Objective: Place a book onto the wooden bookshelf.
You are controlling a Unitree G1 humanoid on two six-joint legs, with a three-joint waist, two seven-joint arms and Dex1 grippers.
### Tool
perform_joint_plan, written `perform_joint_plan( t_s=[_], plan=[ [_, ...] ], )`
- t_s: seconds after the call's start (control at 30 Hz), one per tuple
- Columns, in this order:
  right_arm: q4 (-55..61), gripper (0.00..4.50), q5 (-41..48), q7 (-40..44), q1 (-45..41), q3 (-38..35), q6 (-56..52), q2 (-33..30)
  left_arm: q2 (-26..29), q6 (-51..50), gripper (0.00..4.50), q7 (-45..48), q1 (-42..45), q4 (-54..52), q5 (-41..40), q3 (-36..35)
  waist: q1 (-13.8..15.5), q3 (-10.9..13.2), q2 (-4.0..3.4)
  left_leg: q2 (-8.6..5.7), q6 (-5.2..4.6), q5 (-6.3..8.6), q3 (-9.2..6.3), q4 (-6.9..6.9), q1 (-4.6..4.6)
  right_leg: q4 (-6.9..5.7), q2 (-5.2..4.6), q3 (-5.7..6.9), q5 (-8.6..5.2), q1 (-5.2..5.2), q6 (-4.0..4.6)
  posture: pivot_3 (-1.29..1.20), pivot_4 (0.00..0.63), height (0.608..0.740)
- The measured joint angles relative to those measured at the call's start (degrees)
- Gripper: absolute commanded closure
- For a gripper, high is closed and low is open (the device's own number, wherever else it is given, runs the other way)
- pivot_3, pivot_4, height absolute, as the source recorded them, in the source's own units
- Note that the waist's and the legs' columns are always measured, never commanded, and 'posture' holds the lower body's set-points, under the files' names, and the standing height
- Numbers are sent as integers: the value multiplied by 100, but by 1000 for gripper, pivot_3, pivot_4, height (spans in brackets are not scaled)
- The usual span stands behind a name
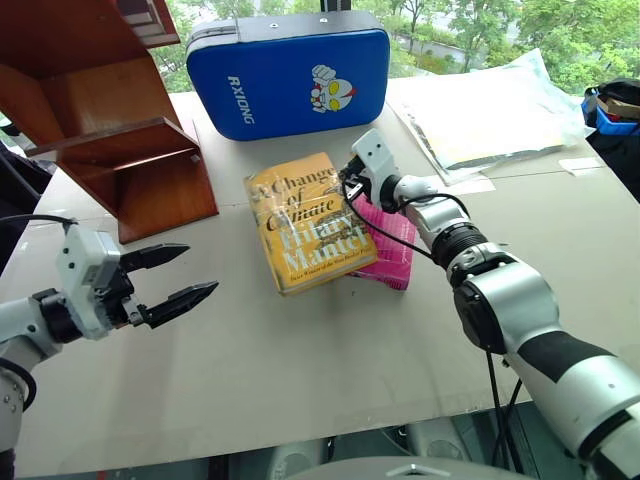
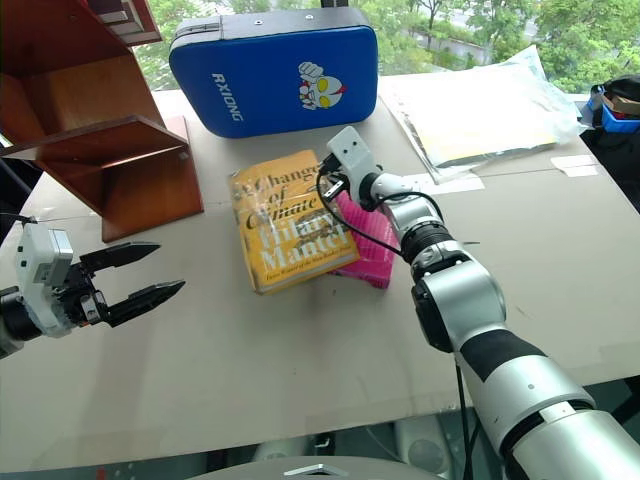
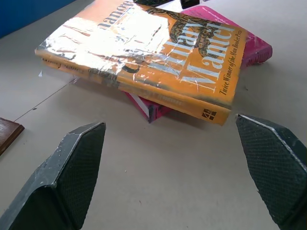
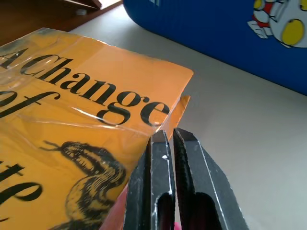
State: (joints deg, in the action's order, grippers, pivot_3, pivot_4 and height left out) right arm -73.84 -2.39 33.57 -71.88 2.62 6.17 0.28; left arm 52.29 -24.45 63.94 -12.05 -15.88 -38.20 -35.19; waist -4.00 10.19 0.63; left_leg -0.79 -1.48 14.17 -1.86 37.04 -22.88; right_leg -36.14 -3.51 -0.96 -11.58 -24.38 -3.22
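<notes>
Tabletop (image 1: 300, 370): carries everything, so both arms can reach.
Bookshelf (image 1: 120, 150): far left, boards bare, ready for the book.
Book (image 1: 300, 220): centre, propped aslant on a pink book (image 1: 395, 255), leaving its edge raised.
Right gripper (image 4: 171, 139): fingers clenched, empty, at the book's far right corner, probably to nudge it.
Left gripper (image 1: 185, 280): fingers released, waiting near left.

The left gripper (image 1: 185, 272) hovered with fingers spread wide, while the right gripper (image 4: 171, 136) stretched forward, fingers pressed together
</notes>
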Motion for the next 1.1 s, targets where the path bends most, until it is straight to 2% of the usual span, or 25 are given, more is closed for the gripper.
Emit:
perform_joint_plan(
  t_s=[0.4,0.57,0.7,0.8,0.83,0.87,0.9,0.93,0.97,1.0,1.03,1.07,1.1],
  plan=[
    [17,4466,-142,596,107,80,132,236,-7,-27,0,84,-345,-3,-8,-78,1,0,0,-1,3,-2,-1,2,2,-31,0,-2,-5,-14,9,0,150,740],
    [20,4466,-155,532,125,69,132,215,-6,-87,0,135,-492,-7,-15,-84,1,0,0,-1,12,-7,0,1,2,-55,0,-3,-12,-27,21,0,150,740],
    [34,4466,-138,331,125,-19,137,41,-104,-379,0,40,-620,-224,-113,-15,6,0,0,-1,15,-10,-4,3,2,-63,-1,-1,-13,-29,23,0,150,740],
    [217,4466,-40,344,121,-192,172,-361,-513,-856,0,-340,-644,-533,-445,262,39,1,4,-3,14,-10,-3,8,1,-64,-4,-1,-13,-27,22,0,150,740],
    [332,3971,-2,423,142,-217,173,-475,-595,-1040,0,-508,-640,-594,-566,323,38,-1,12,-1,14,-10,-5,8,1,-63,-2,0,-13,-27,22,0,150,740],
    [665,3681,92,683,234,-258,168,-706,-863,-1333,0,-855,-600,-742,-788,401,43,0,9,-2,14,-10,-4,9,1,-64,-5,-1,-13,-27,21,0,150,740],
    [876,3136,149,842,303,-277,157,-843,-993,-1494,0,-1036,-609,-813,-897,479,44,0,11,-2,13,-9,-3,10,1,-65,-4,-2,-13,-26,21,0,150,740],
    [1330,2588,260,1101,475,-300,53,-1017,-1147,-1716,0,-1297,-596,-853,-1065,575,45,-2,14,-1,13,-9,-4,10,1,-66,-3,-1,-12,-26,21,0,150,740],
    [2185,2172,492,1527,879,-302,-182,-1208,-1437,-1976,0,-1660,-590,-888,-1352,636,59,-3,14,2,13,-9,-5,10,1,-67,-4,-1,-13,-26,21,0,150,740],
    [2410,1868,564,1646,1003,-304,-247,-1258,-1522,-2034,0,-1749,-599,-902,-1421,647,58,-3,14,2,13,-9,-5,11,1,-68,-4,-1,-13,-25,21,0,150,740],
    [3090,1436,760,1888,1382,-280,-610,-1413,-1773,-2184,0,-2036,-548,-912,-1674,669,70,-3,14,4,12,-9,-6,11,0,-67,-8,-1,-13,-26,20,0,150,740],
    [4524,985,1162,2266,2183,-248,-1257,-1800,-2325,-2328,0,-2560,-453,-942,-2204,635,154,-4,9,4,11,-8,-11,17,-5,-65,-23,4,-14,-23,18,0,150,740],
    [5421,429,1448,2478,2746,-236,-1808,-2084,-2687,-2425,0,-2947,-454,-933,-2600,680,206,-3,12,2,7,-6,-11,27,-11,-64,-33,8,-17,-22,13,0,150,740]
  ],
)
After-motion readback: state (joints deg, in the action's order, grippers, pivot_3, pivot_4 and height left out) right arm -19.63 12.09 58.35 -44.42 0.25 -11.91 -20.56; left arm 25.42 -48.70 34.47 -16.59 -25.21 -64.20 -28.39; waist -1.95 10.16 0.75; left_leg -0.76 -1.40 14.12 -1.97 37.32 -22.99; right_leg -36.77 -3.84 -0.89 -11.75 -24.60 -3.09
